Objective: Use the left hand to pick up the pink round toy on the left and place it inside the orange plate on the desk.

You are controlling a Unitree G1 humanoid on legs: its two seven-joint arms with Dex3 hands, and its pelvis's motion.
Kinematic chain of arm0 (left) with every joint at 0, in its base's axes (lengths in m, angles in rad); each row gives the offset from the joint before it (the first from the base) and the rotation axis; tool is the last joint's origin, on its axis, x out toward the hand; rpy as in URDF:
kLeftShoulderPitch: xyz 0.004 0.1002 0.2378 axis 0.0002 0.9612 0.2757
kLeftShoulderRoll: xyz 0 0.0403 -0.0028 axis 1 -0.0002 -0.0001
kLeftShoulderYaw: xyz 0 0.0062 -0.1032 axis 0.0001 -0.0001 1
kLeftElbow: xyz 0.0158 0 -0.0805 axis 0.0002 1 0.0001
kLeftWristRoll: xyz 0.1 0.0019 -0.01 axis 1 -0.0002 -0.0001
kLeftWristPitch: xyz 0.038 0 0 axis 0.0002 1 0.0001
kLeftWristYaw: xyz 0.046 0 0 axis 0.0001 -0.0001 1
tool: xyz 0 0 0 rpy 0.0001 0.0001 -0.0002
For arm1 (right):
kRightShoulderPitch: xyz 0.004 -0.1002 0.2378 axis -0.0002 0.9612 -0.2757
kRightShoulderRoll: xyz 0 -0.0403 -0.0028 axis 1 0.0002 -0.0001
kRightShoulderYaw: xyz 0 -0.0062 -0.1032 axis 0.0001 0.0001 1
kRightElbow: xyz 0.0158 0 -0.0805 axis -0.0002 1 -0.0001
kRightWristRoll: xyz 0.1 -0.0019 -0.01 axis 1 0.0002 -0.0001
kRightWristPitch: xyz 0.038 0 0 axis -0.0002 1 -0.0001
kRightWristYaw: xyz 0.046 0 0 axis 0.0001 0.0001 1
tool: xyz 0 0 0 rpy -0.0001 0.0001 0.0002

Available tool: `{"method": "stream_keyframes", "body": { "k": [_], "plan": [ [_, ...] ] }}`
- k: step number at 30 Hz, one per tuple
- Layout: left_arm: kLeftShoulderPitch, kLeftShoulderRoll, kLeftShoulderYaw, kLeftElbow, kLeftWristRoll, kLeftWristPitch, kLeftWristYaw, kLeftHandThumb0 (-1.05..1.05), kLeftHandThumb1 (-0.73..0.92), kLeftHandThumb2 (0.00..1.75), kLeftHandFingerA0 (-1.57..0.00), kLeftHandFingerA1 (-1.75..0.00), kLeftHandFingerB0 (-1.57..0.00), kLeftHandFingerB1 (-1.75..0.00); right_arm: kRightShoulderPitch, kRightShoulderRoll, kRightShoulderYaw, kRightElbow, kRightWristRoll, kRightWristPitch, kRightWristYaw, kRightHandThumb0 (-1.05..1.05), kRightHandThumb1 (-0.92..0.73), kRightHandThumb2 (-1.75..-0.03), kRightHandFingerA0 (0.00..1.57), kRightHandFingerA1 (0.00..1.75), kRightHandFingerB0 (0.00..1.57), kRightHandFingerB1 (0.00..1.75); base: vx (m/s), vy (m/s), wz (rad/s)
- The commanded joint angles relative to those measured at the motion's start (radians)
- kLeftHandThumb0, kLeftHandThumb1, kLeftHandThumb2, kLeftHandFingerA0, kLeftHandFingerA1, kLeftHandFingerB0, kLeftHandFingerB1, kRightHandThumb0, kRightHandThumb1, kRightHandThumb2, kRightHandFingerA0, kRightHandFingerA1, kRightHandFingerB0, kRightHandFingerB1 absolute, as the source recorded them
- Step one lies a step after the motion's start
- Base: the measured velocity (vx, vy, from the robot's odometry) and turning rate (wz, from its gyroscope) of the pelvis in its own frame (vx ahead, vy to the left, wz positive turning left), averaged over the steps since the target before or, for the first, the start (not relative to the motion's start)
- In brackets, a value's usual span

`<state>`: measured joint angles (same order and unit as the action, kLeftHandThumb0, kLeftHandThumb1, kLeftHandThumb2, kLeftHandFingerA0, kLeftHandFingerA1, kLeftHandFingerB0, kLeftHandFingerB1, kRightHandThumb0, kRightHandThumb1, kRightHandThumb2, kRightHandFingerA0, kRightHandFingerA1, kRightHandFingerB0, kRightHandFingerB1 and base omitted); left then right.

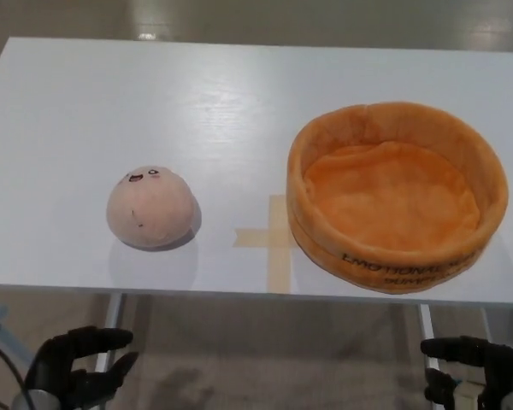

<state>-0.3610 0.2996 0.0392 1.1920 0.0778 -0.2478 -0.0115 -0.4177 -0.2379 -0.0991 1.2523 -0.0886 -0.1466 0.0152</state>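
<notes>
Pink round plush toy [150, 207]: rests on the white desk [197, 94], left of frame centre, face markings on its upper side. Orange plush plate [398, 195]: right of centre, well apart from the toy, interior bare. Beige tape cross [271, 237]: between the two. Left hand [79, 366]: lower left corner, below the desk edge, fingers spread, holding nothing. Right hand [477, 367]: lower right corner, likewise released.
</notes>
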Motion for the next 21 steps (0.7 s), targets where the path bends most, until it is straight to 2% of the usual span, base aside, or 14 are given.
{"method": "stream_keyframes", "body": {
  "k": [1, 6, 7, 8, 9, 10, 11, 14, 15, 19, 21],
  "plan": [
    [0.004, 0.004, 0.005, 0.038, 0.012, -0.089, 0.015, -0.44, 0.58, 0.58, -0.65, -0.51, -0.61, -0.41, 0.003, -0.006, -0.013, 0.031, 0.010, -0.050, 0.005, -0.21, -0.61, -0.57, 0.79, 0.56, 0.69, 0.51, 0.00, 0.000, 0.00],
    [0.009, 0.007, -0.005, 0.047, 0.023, -0.115, 0.027, -0.44, 0.58, 0.58, -0.64, -0.50, -0.55, -0.39, 0.006, -0.005, -0.014, 0.036, 0.010, -0.059, 0.009, -0.21, -0.61, -0.58, 0.79, 0.56, 0.69, 0.51, 0.00, 0.000, 0.00],
    [0.011, 0.008, -0.008, 0.048, 0.026, -0.120, 0.025, -0.45, 0.59, 0.58, -0.61, -0.48, -0.51, -0.37, 0.007, -0.006, -0.015, 0.037, 0.010, -0.063, 0.008, -0.21, -0.61, -0.58, 0.79, 0.57, 0.69, 0.51, 0.00, 0.000, 0.00],
    [0.017, 0.007, -0.010, 0.048, 0.026, -0.125, 0.019, -0.45, 0.58, 0.58, -0.50, -0.42, -0.45, -0.35, 0.013, -0.006, -0.014, 0.038, 0.008, -0.065, 0.007, -0.21, -0.61, -0.57, 0.79, 0.56, 0.69, 0.51, 0.00, 0.000, 0.00],
    [0.024, 0.006, -0.011, 0.049, 0.025, -0.130, 0.012, -0.45, 0.58, 0.58, -0.50, -0.42, -0.45, -0.35, 0.020, -0.006, -0.013, 0.039, 0.006, -0.067, 0.006, -0.21, -0.61, -0.57, 0.79, 0.56, 0.69, 0.51, 0.00, 0.000, 0.00],
    [0.033, 0.006, -0.017, 0.050, 0.028, -0.138, 0.005, -0.45, 0.57, 0.58, -0.39, -0.39, -0.36, -0.32, 0.027, -0.007, -0.011, 0.040, 0.004, -0.069, 0.008, -0.22, -0.62, -0.58, 0.77, 0.55, 0.68, 0.50, 0.00, 0.000, 0.00],
    [0.043, 0.006, -0.024, 0.052, 0.032, -0.148, -0.005, -0.45, 0.57, 0.58, -0.39, -0.39, -0.36, -0.32, 0.037, -0.009, -0.009, 0.040, 0.001, -0.072, 0.010, -0.22, -0.62, -0.58, 0.77, 0.55, 0.68, 0.50, 0.00, 0.000, 0.00],
    [0.071, 0.019, -0.051, 0.029, 0.039, -0.175, -0.091, -0.37, 0.56, 0.58, -0.29, -0.35, -0.24, -0.30, 0.055, -0.010, -0.005, 0.040, -0.002, -0.079, 0.006, -0.21, -0.62, -0.58, 0.79, 0.56, 0.68, 0.50, 0.00, 0.000, 0.00],
    [0.082, 0.026, -0.062, 0.017, 0.043, -0.185, -0.115, -0.39, 0.50, 0.65, -0.21, -0.37, -0.20, -0.35, 0.061, -0.010, -0.005, 0.039, -0.002, -0.083, 0.008, -0.21, -0.62, -0.58, 0.78, 0.56, 0.68, 0.51, 0.00, 0.000, 0.00],
    [0.114, 0.061, -0.112, -0.036, 0.066, -0.220, -0.196, -0.38, 0.52, 0.63, -0.18, -0.35, -0.16, -0.33, 0.069, -0.012, -0.008, 0.039, 0.003, -0.095, 0.013, -0.21, -0.61, -0.58, 0.79, 0.57, 0.69, 0.51, 0.00, 0.000, 0.00],
    [0.159, 0.109, -0.143, -0.119, 0.054, -0.266, -0.328, -0.31, 0.51, 0.61, -0.21, -0.37, -0.19, -0.32, 0.062, -0.013, -0.018, 0.042, 0.013, -0.088, 0.024, -0.20, -0.61, -0.57, 0.78, 0.58, 0.68, 0.52, 0.00, 0.000, 0.00]
  ]
}}
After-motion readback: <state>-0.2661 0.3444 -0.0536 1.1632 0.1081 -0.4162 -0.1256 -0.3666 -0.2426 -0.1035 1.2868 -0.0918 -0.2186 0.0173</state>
